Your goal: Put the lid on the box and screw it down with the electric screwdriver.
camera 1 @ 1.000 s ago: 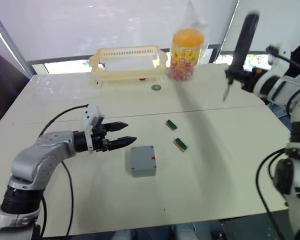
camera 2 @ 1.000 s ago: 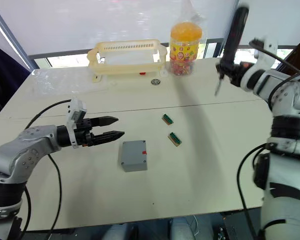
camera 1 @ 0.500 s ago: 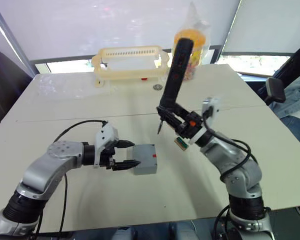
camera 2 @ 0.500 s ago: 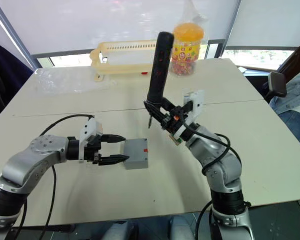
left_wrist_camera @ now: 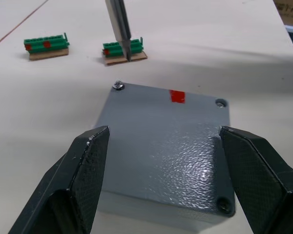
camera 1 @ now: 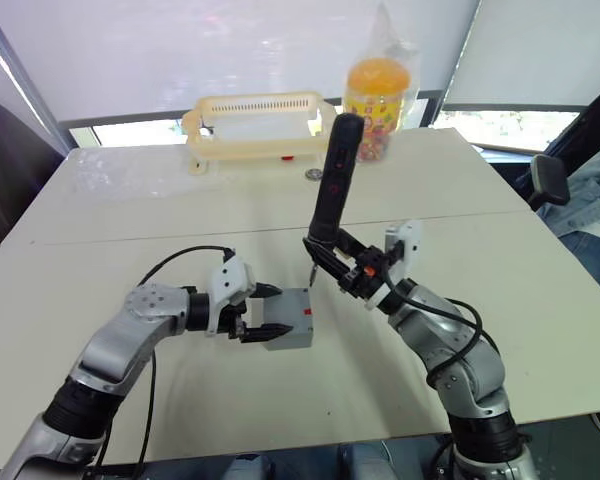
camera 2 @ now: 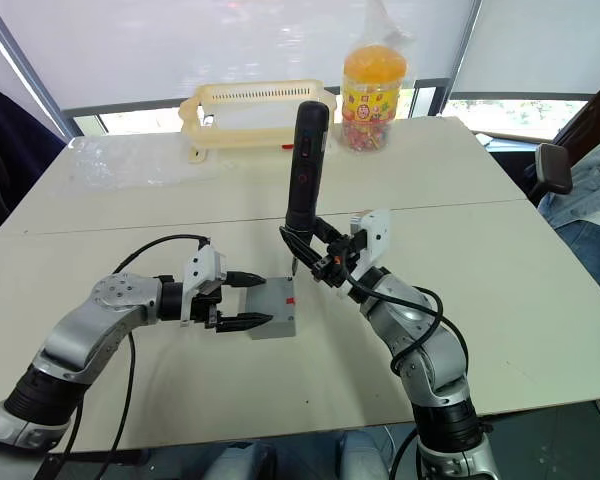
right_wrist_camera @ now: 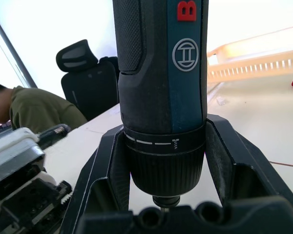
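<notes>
Grey lid (left_wrist_camera: pixel 168 131) covers box, red mark atop.

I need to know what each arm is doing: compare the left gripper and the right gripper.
The left gripper is open, its fingers either side of the grey box on the table; the right gripper is shut on the electric screwdriver. The left gripper lies level, low over the table; the right gripper holds its tool nearly upright, bit pointing down above the box. Both have two black fingers.
</notes>
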`<state>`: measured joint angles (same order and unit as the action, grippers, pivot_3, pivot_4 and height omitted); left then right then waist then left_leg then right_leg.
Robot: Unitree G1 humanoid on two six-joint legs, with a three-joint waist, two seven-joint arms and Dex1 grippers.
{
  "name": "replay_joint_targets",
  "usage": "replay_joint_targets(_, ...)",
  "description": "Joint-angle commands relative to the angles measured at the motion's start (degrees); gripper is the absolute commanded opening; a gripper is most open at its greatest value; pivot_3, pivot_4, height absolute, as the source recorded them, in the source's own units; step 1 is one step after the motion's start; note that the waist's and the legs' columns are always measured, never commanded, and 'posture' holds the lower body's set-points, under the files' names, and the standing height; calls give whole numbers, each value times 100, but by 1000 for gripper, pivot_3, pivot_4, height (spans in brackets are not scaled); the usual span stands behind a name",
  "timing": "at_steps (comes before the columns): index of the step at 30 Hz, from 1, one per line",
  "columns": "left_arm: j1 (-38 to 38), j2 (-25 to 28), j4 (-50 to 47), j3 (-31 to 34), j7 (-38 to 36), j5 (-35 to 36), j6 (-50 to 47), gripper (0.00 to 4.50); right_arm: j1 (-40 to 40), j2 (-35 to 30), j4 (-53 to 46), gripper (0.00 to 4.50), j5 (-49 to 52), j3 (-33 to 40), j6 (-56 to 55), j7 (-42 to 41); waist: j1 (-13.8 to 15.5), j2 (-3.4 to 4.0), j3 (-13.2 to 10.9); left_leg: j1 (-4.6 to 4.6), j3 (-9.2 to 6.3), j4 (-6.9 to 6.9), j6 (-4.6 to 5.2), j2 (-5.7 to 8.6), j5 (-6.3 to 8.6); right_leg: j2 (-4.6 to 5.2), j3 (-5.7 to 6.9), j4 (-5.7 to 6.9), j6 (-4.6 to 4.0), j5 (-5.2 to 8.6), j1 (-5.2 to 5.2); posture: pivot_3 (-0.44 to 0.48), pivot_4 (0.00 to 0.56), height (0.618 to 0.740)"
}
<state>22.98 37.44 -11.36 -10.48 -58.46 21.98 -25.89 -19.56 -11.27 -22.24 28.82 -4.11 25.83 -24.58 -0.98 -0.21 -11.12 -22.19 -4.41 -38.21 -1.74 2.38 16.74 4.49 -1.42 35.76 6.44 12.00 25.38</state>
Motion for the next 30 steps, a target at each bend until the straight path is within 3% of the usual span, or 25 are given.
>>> replay_joint_targets(1, 76, -31, -39, 49, -18, -25, 32, 3679, -154, 90, -248, 1743, -33, -36, -254, -42, -3, 0, 0, 0, -1, 0, 0, 0, 0, 0, 0, 0, 0, 0, 0, 0, 150, 740)
replay_joint_targets(3, 47, -50, -62, 42, -23, -34, 33, 3679, -157, 121, -238, 1743, -57, -44, -264, -28, -2, 0, 0, 0, -4, 0, 0, 0, 0, 0, 0, 1, 0, 0, 0, 0, 150, 740)
replay_joint_targets(7, 19, -54, -127, 20, -19, -55, 22, 2428, -166, 150, -223, 1743, -96, -41, -266, -25, -1, 0, 0, 1, -6, 0, 0, 0, 0, 0, 0, 2, 0, 0, 0, 0, 150, 740)
replay_joint_targets(30, -120, 26, -271, -326, 24, -444, -202, 2428, -73, 339, 251, 1743, -630, -285, -799, -97, 2, -3, 4, 20, -4, 0, 0, 0, 0, 0, -1, 7, 0, 0, -14, 0, 150, 740)
